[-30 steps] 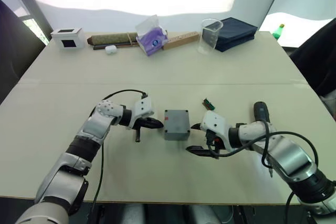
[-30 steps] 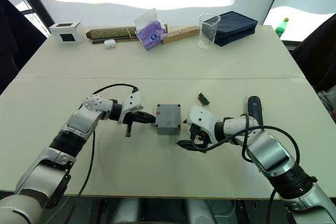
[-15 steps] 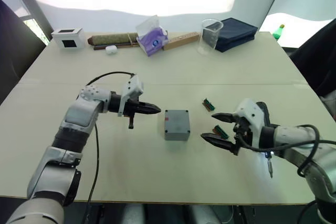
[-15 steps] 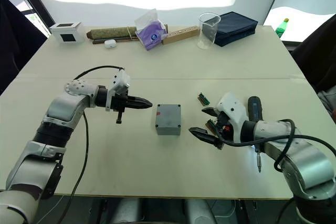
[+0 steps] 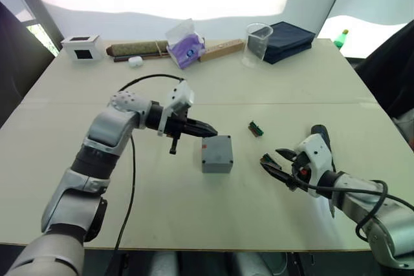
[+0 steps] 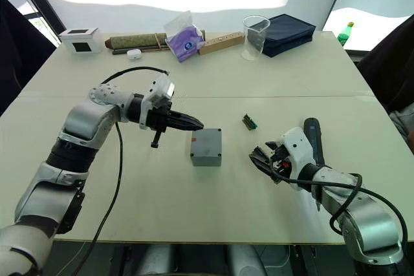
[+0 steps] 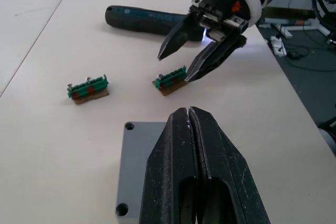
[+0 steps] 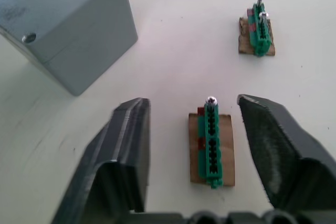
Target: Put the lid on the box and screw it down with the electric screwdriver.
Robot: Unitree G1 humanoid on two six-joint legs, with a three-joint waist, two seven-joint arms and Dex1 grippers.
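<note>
Surface: beige tabletop [image 5: 272, 88], bright windows behind; clutter along the far edge: white box [image 5: 82, 47], tissue pack [image 5: 186, 44], clear cup [image 5: 257, 43], dark blue case [image 5: 289, 32].
Head views: grey box [image 5: 217, 154] mid-table, lid [image 6: 207, 140] already sitting on it. My left gripper [image 5: 208, 130] has moved in to the box's far-left corner, fingers pressed shut, holding nothing. My right gripper [image 5: 279, 167] has backed off toward the right edge, fingers spread, empty. The electric screwdriver [image 5: 321, 141] lies on the table just behind it.
Left wrist view: shut fingertips hover over the lid; corner screw holes look empty. Beyond: two green screw strips [image 7: 170, 78], then the screwdriver.
Right wrist view: my open jaws straddle one green strip [image 8: 212, 143], not touching; one screw head stands in it.
Change: a second ago both grippers flanked the box; now they've split up.
Meaning: lid step looks done; I judge screws come next, with the left steadying the lid.
</note>
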